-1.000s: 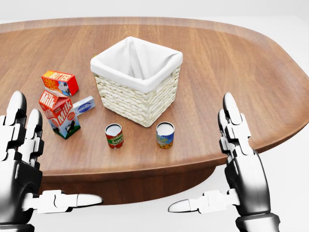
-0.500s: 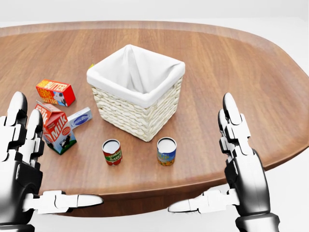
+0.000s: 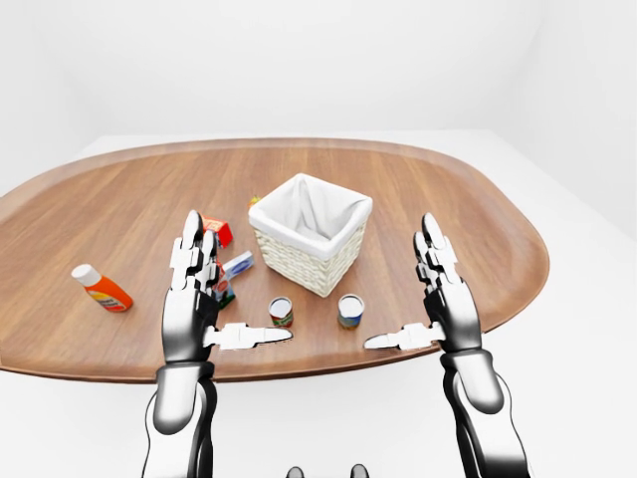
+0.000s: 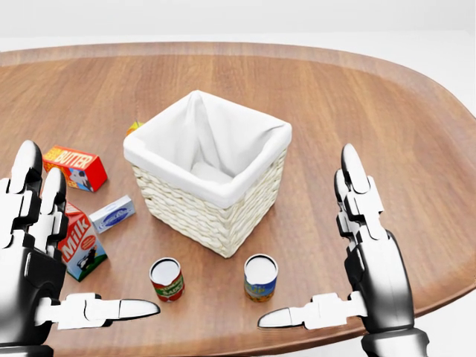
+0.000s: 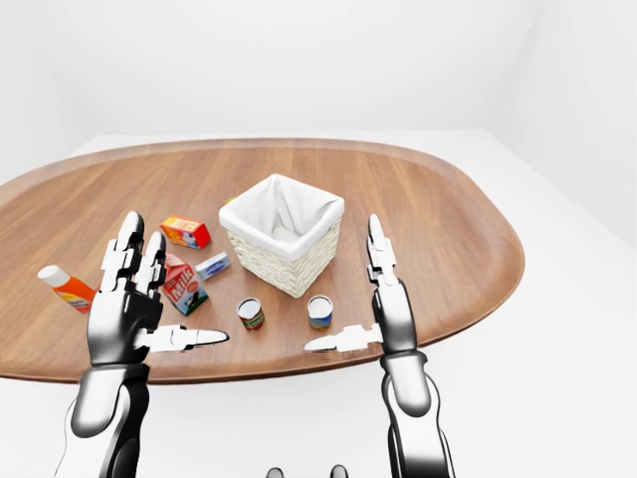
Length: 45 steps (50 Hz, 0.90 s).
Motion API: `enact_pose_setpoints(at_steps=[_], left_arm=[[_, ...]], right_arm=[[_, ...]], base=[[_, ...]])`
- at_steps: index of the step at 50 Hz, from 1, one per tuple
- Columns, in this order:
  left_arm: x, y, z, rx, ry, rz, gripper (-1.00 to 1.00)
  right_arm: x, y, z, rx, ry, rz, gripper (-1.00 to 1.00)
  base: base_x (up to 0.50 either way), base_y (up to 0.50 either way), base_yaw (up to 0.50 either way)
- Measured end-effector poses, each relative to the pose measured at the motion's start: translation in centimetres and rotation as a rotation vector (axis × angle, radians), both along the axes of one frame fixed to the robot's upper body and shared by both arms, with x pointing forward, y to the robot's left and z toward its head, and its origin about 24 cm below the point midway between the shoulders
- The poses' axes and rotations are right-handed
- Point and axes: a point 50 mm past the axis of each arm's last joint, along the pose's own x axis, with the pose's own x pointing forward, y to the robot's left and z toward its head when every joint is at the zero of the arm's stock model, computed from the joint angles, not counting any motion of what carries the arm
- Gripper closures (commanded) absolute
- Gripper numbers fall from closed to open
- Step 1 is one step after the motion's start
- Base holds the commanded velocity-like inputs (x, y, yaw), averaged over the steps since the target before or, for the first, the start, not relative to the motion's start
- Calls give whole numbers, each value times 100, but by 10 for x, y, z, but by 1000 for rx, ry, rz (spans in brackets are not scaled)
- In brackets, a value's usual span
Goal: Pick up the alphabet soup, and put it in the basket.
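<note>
Soup can [image 4: 260, 277], blue and yellow label, stands upright on the wooden table [image 4: 387, 111], just below the basket's near corner in the head view. A second can [image 4: 167, 280] with a red and green label stands upright to its left, apart from it. Wicker basket [image 4: 212, 204] with white cloth lining sits at table centre; nothing visible inside.

Left of the basket: milk carton [image 4: 80, 249], small blue-and-white box [image 4: 112, 214], orange butter box [image 4: 74, 168]. An orange bottle [image 3: 102, 288] lies far left in the left-eye view.

Left hand [image 4: 33, 260] and right hand [image 4: 368, 256] are both spread wide, fingers up, thumbs pointing inward, grasping nothing, flanking the two cans.
</note>
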Motion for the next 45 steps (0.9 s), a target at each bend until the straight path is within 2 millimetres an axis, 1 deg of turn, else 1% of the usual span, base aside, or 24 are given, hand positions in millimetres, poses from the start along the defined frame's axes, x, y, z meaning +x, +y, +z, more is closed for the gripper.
enact_pose_setpoints(at_steps=[36, 45], left_arm=[[0, 0, 0, 3, -1, 1, -100], [0, 0, 0, 3, -2, 2, -100]], right_arm=[[0, 1, -1, -5, 3, 2, -100], [1, 1, -2, -10, 4, 2, -100]], base=[[30, 0, 0], [5, 0, 0]])
